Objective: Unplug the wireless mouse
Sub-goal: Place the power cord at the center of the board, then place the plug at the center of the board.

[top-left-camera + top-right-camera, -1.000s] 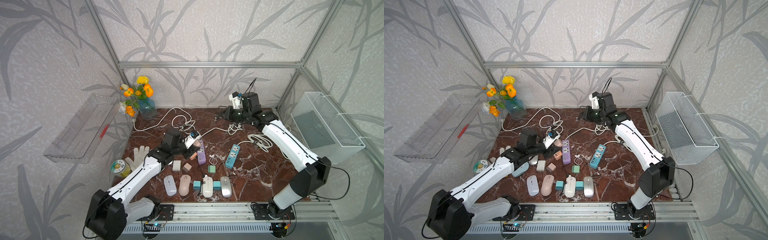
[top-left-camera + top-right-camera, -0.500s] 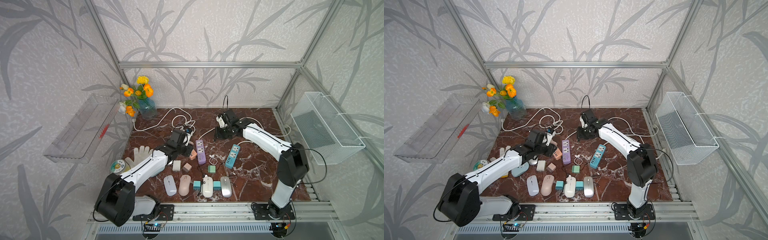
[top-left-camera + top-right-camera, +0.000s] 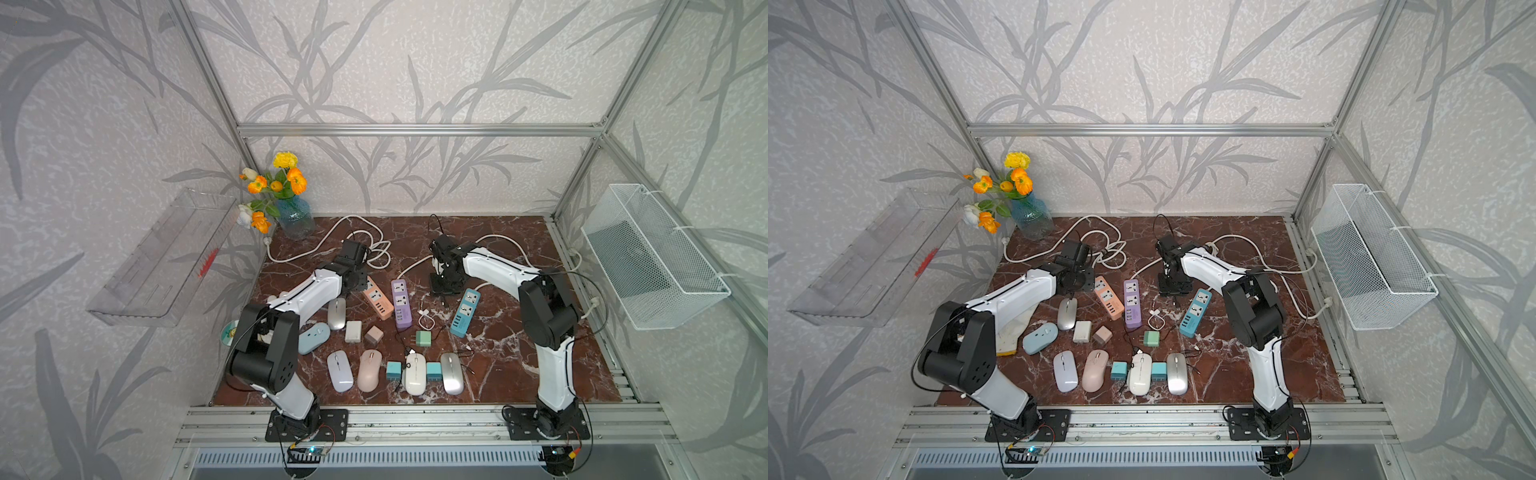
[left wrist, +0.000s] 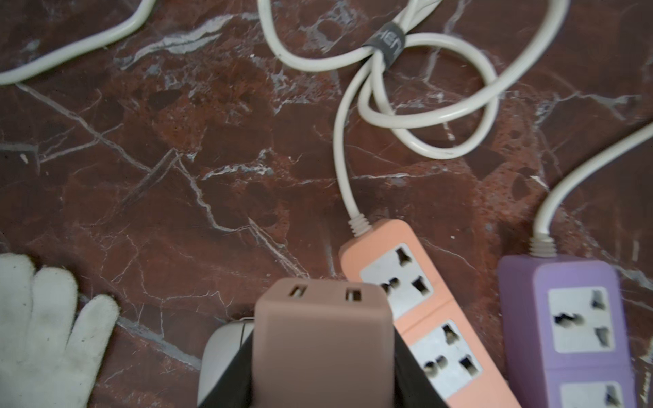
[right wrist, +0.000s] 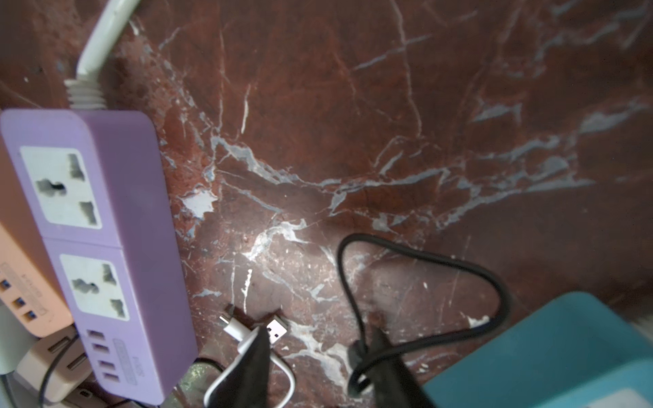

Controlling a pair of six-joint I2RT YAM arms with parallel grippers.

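My left gripper (image 3: 358,283) (image 4: 323,356) is shut on a dusty-pink USB charger block (image 4: 319,339), held above the table; both of its ports are empty. A silver wireless mouse (image 3: 336,312) (image 4: 221,353) lies just below it, beside the orange power strip (image 3: 377,303) (image 4: 417,318). My right gripper (image 3: 446,287) (image 5: 319,332) stands open low over the table between the purple strip (image 3: 401,303) (image 5: 88,229) and the blue strip (image 3: 465,312) (image 5: 547,353). A loose black cable (image 5: 424,258) lies looped against one of its fingers (image 5: 385,356). Several more mice, among them a white one (image 3: 415,373), line the front.
A short white USB cable (image 5: 247,332) (image 3: 426,320) lies under the right gripper's other finger. Small chargers (image 3: 424,338) sit mid-table, a white glove (image 4: 42,325) at the left. Thick white cords (image 4: 406,116) coil behind the strips. A flower vase (image 3: 295,216) stands at the back left.
My right arm came down from the back of the table to between the strips, and its gripper opened, leaving the black cable on the table. The left arm folded in, still gripping the charger.
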